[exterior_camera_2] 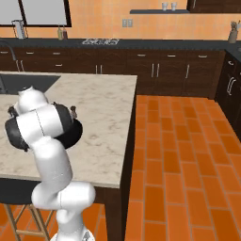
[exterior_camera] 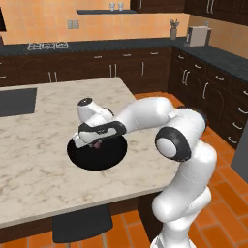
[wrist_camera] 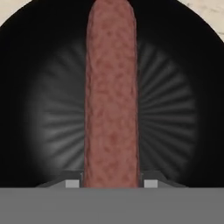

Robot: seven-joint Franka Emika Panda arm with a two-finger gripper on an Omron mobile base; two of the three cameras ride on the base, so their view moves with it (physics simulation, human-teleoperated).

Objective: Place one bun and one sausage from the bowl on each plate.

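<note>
Jaws closed on the sausage: the gripper stands over the middle of the bowl, one small grey fingertip at the left flank of the sausage and the other at its right, both pressed against it. Sausage: a slim reddish-brown cylinder with a mottled, grainy skin and a rounded far end, running straight up the hand view from between the fingertips to the bowl's far rim. Bowl: wide, shallow, round and glossy black, with fine radial ribs fanning out from its centre; the sausage is the one thing seen inside it, and whether it rests on the bowl's floor or is raised off it cannot be told.

Left base view: the bowl sits on the pale, veined marble top of the bench, near its front edge, with the white arm bent down over it and a little of the sausage showing reddish under the hand. A dark stool seat stands below the bench's front edge.

Right base view: the bowl's black edge shows past the arm's white elbow on the same marble bench; orange floor tiles lie to the right.
</note>
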